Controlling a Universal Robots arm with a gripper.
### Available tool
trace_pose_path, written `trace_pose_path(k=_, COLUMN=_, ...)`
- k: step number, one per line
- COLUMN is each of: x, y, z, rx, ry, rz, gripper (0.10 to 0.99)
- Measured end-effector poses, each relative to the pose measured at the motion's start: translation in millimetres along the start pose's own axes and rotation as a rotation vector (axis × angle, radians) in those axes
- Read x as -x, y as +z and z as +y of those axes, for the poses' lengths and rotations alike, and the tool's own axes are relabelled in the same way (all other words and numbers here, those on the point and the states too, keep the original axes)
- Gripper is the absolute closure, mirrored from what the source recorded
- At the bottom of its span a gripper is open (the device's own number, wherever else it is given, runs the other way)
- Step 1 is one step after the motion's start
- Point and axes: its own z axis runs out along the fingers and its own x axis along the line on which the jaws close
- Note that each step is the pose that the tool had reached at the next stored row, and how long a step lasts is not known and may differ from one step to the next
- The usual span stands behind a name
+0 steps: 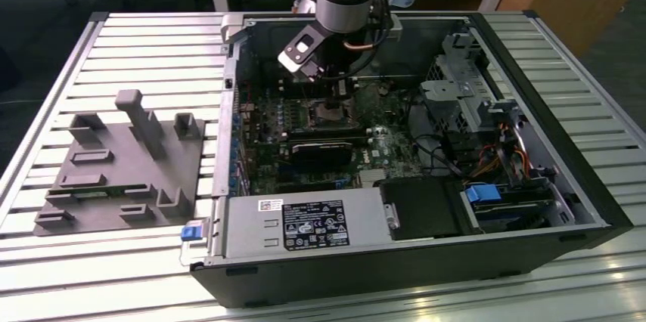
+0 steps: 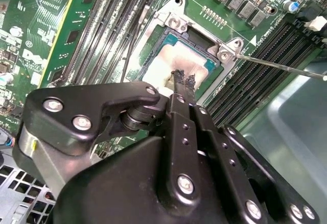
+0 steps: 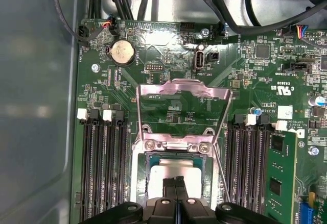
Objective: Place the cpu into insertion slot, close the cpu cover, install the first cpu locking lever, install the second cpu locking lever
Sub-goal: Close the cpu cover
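The cpu [image 3: 171, 172] lies flat in the insertion slot [image 3: 139, 168] on the green motherboard, its silvery top smeared pale [image 2: 163, 63]. The cpu cover [image 3: 184, 87], a thin metal frame with a square cut-out, stands swung up and open behind the socket. A thin wire locking lever [image 3: 220, 155] stands free beside the socket, and shows as a rod [image 2: 286, 69] in the second wrist view. My gripper [image 3: 177, 185] is shut, with nothing between its fingers. Its tips [image 2: 183, 78] sit just over the cpu's top, and I cannot tell if they touch. In the exterior view my gripper [image 1: 340, 94] reaches down into the case above the socket [image 1: 328, 115].
The open computer case [image 1: 565, 186] lies on a slatted table. Memory slots flank the socket, with one green module [image 3: 278, 178] fitted. Black cables [image 3: 230, 15] run near the board's edge. A power supply [image 1: 293, 224] and drive cage [image 1: 470, 88] crowd the case. A grey fixture [image 1: 121, 163] sits at the exterior view's left.
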Motion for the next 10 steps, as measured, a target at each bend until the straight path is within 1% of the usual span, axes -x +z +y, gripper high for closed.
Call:
trace_pose_path(k=8, x=-0.1, y=-8.1, z=0.0, rx=0.000, ry=0.000, rz=0.0000, gripper=0.969)
trace_pose_path(k=10, x=-0.1, y=-9.6, z=0.1, rx=0.000, ry=0.000, rz=-0.0017, gripper=0.969)
